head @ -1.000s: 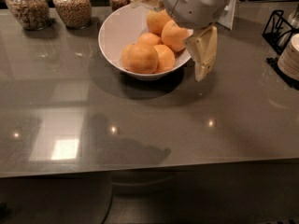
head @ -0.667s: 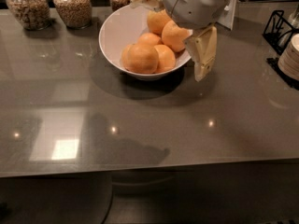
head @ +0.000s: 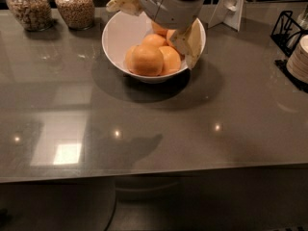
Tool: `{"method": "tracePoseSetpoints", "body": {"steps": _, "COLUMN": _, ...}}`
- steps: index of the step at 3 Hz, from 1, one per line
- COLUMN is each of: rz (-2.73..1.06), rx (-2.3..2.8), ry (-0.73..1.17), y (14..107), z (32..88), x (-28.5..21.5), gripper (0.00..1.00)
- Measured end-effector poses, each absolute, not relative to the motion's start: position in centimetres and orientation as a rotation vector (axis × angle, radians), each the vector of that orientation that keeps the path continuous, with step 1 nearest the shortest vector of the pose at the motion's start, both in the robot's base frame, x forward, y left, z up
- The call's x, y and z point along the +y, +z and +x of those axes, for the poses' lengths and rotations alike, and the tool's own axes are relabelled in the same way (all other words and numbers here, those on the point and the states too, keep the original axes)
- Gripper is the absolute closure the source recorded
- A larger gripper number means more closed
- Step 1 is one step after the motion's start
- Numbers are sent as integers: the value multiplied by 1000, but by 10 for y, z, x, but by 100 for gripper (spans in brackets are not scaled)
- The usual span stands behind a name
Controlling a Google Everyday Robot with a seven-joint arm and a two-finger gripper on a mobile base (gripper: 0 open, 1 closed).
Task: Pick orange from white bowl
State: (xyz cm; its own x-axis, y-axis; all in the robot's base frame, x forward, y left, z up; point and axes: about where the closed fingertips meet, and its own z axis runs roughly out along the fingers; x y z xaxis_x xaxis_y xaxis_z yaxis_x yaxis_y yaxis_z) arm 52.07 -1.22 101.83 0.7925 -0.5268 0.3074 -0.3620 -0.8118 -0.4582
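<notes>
The white bowl point(head: 118, 35) stands on the grey countertop at the back centre and holds several oranges. The fullest orange point(head: 147, 60) lies at the front, with others beside and behind it point(head: 169, 59). My gripper point(head: 156, 23) hangs over the bowl and is open. One cream fingertip point(head: 122, 1) is above the back-left rim. The other point(head: 190, 42) reaches down by the right rim, next to the oranges. The gripper body hides the back oranges. It holds nothing.
Two glass jars of grains point(head: 29, 6) point(head: 74, 6) stand at the back left. A stack of plates point(head: 301, 59) and a black wire rack point(head: 288, 28) are at the right edge. A white stand point(head: 231, 6) is behind the bowl.
My gripper has shifted left over the bowl; its right finger has moved from outside the right rim to the oranges inside. The bowl and the oranges have not moved.
</notes>
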Motion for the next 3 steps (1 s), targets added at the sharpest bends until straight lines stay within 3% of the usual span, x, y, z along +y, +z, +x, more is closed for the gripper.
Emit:
{"method": "tracePoseSetpoints", "body": {"steps": 1, "rz": -2732, "rx": 342, "ry": -659, "y": 999, "z": 553, "x": 24, "gripper": 5}}
{"method": "tracePoseSetpoints", "body": {"steps": 3, "rz": -2806, "rx": 211, "ry": -673, "y": 980, "z": 585, "x": 32, "gripper": 10}}
